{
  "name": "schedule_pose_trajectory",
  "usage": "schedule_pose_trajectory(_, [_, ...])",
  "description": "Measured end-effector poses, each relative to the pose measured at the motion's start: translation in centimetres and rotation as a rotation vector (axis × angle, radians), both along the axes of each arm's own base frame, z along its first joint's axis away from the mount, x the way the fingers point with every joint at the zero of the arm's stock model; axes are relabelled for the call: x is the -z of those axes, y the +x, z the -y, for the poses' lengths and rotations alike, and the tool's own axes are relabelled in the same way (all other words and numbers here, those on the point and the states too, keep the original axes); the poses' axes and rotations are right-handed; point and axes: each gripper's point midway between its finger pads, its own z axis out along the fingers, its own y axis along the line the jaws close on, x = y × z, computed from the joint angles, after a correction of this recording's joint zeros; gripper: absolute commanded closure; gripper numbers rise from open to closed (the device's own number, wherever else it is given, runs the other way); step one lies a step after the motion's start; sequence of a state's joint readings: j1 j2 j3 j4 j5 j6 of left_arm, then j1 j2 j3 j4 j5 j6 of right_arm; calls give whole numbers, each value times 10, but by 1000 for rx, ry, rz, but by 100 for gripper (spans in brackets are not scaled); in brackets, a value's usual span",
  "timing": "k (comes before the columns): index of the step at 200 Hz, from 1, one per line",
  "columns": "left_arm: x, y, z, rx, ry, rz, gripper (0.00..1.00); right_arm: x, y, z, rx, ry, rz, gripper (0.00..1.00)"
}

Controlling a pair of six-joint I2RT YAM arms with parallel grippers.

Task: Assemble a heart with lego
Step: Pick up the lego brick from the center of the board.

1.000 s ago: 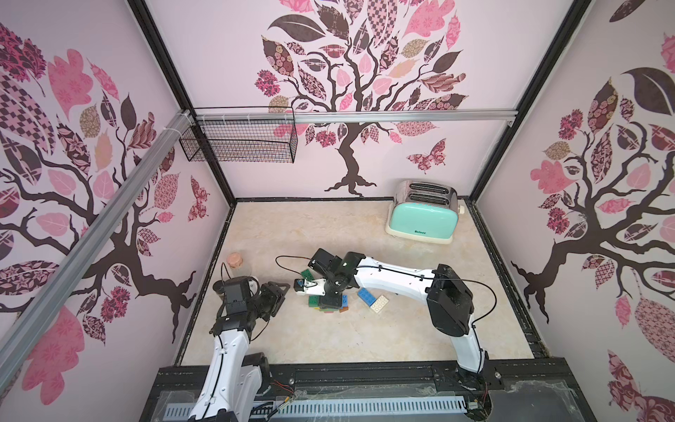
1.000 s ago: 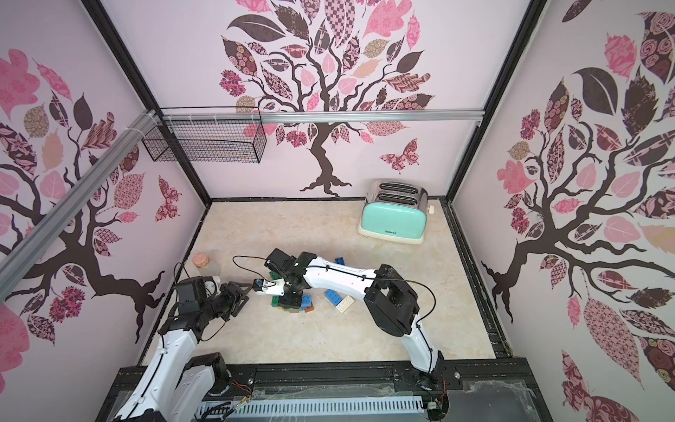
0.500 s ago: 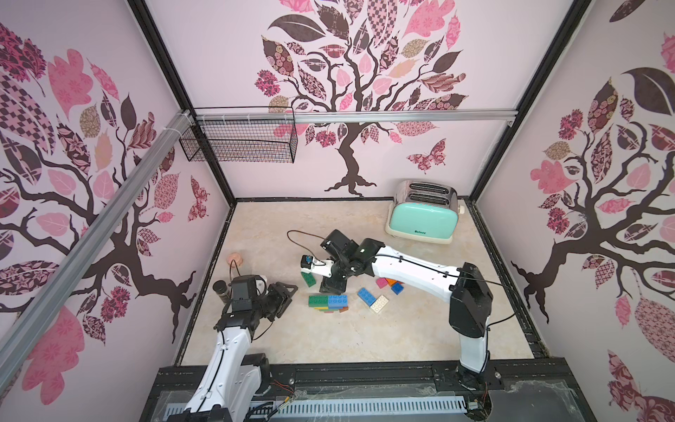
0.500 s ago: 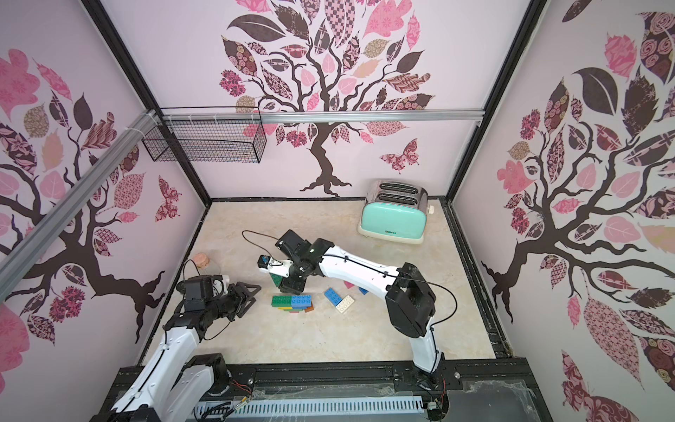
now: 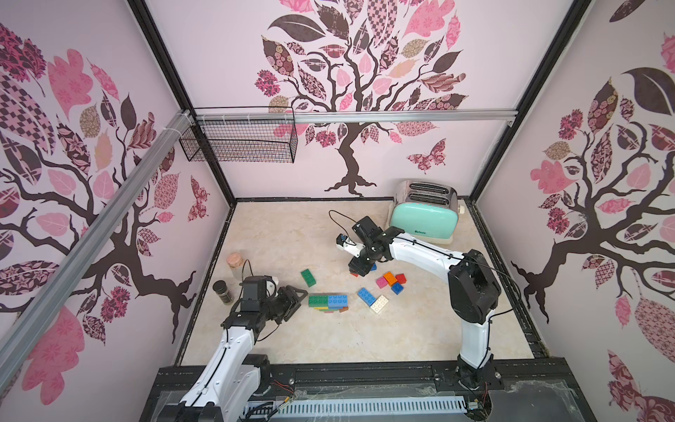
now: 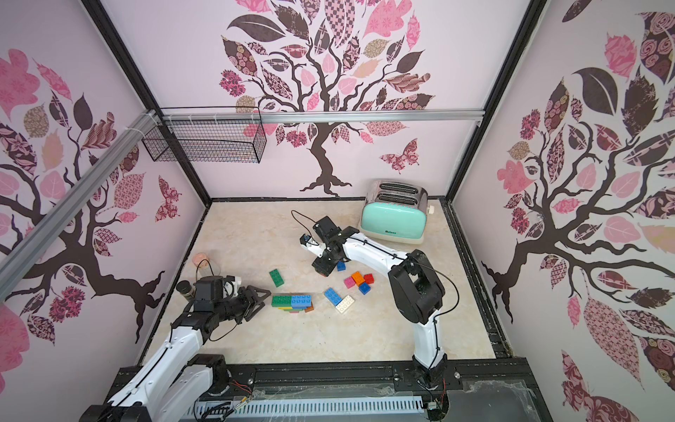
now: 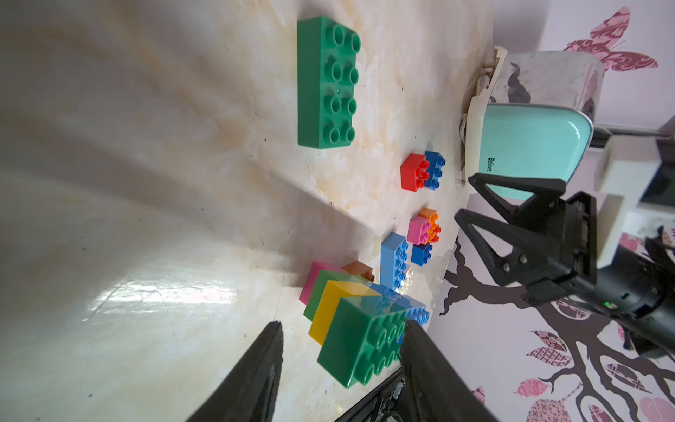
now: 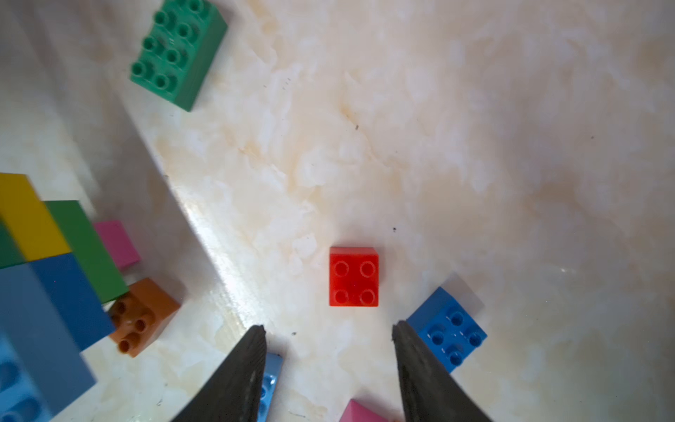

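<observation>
Red 2-by-2 brick (image 8: 353, 276) lay loose, far-right of the stack (image 5: 327, 302), just ahead of your right gripper (image 8: 328, 329), which had swung there from the stack, jaws open, empty. Your left gripper (image 5: 292, 297) stood open at the stack's left end. Heart unfinished.

in a top view, mid-frame, the right tool (image 5: 361, 272) covers nearly all of the red brick (image 5: 352, 273) and half of a blue brick (image 5: 373, 267). the stack (image 5: 327, 300) shows its lower layers only as slivers. in the right wrist view that stack is blurred and cut by the edge, a pink brick (image 8: 359, 413) likewise cut, a light blue brick (image 8: 271, 380) half behind a finger (image 8: 233, 383)
</observation>
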State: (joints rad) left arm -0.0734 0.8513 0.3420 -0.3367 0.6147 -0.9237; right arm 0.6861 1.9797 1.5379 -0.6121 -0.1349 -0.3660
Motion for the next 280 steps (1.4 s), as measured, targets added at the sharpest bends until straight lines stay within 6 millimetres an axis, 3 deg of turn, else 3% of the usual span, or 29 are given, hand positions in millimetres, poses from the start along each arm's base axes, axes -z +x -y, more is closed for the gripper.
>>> schedule_pose_trajectory(47, [3, -1, 7, 19, -5, -16, 44, 30, 6, 2, 11, -57, -35, 41])
schedule_pose_trajectory(133, [6, 1, 7, 16, -5, -19, 44, 48, 15, 0, 6, -108, -42, 50])
schedule_pose_trajectory(280, [11, 1, 6, 12, -4, -25, 45, 54, 13, 5, 5, -138, -51, 63])
